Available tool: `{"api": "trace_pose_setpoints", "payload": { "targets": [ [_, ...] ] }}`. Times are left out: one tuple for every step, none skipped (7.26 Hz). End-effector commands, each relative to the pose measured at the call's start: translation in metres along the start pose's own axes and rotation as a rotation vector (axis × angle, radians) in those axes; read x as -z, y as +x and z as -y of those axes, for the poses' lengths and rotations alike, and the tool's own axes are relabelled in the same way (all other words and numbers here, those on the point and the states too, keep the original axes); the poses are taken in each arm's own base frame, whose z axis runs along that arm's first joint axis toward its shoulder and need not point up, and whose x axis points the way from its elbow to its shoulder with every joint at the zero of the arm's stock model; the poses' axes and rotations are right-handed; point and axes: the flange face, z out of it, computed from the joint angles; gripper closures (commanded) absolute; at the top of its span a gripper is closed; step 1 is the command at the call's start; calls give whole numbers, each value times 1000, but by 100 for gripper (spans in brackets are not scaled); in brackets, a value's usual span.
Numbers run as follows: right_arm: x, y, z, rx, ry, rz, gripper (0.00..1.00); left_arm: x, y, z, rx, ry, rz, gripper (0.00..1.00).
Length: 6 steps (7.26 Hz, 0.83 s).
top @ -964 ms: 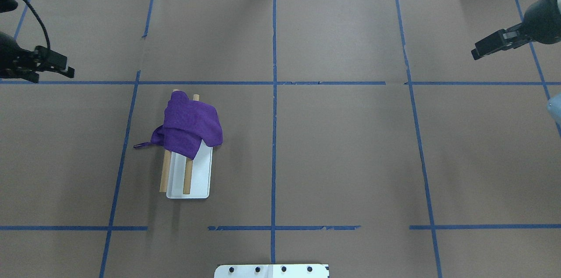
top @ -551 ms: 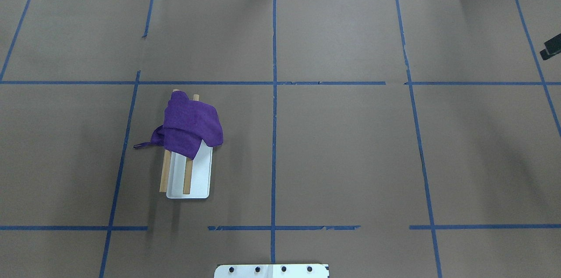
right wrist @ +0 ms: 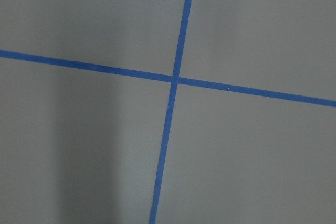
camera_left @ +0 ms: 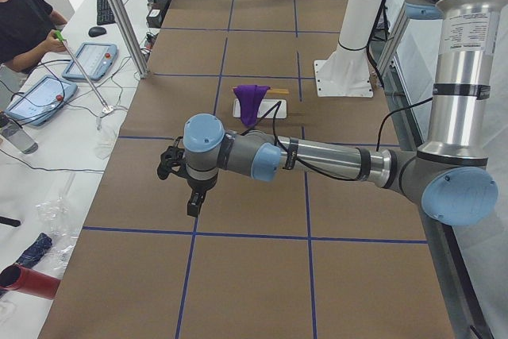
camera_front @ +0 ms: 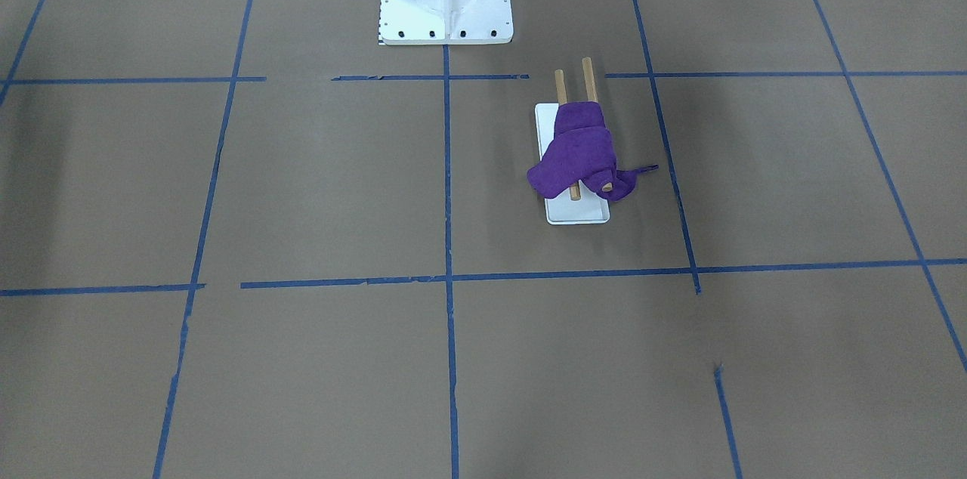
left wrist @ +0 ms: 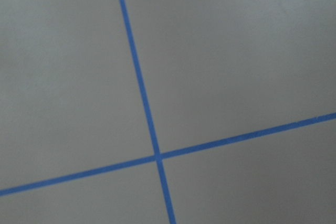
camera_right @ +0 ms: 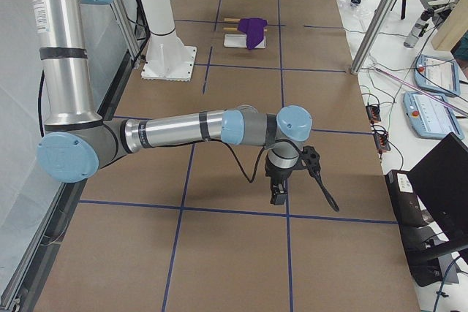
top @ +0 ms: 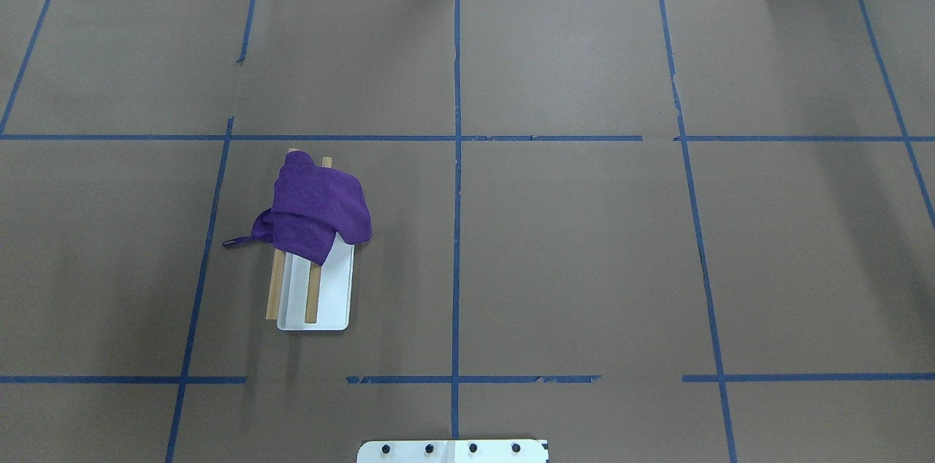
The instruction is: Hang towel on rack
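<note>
The purple towel (top: 314, 207) lies bunched over the far half of the rack's two wooden rods (top: 275, 288), with one corner trailing onto the table on the left. The rack's white base (top: 332, 295) stands in the left half of the table. Towel (camera_front: 582, 150) and rack base (camera_front: 578, 213) also show in the front view. The left gripper (camera_left: 193, 200) hangs far from the rack at the table's left end. The right gripper (camera_right: 278, 193) hangs at the table's right end. I cannot tell whether either is open or shut. Both wrist views show mostly brown paper and blue tape.
The white bolted pedestal (camera_front: 446, 18) stands at the robot's side of the table, mid-width. Blue tape lines grid the brown paper. An operator (camera_left: 24, 21) and pendants sit beyond the far edge in the left side view.
Both grippers have moved outward and left the overhead view, the left to the left, the right to the right. Towel and rack have not moved.
</note>
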Motion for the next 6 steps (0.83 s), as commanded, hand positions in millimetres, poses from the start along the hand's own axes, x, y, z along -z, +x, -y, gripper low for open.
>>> {"api": "trace_pose_setpoints", "payload": {
  "targets": [
    [-8,17,-22,-18,-10,15,0,-4,-6,-16,42,-33,-18,0],
    [-18,23,-28,-29,-32,10,0,-8,-10,-18,49,-42,-18,0],
    [-21,22,-27,-31,-38,12,0,-6,-9,-19,49,-40,-16,0],
    [-25,18,-25,-17,-46,12,0,-10,-11,-26,52,-48,-18,0],
    [-36,13,-26,-11,-69,11,0,-8,-9,-25,46,-43,-18,0],
    [-37,10,-25,-7,-71,14,0,-5,-3,-24,35,-37,-19,0]
  ]
}}
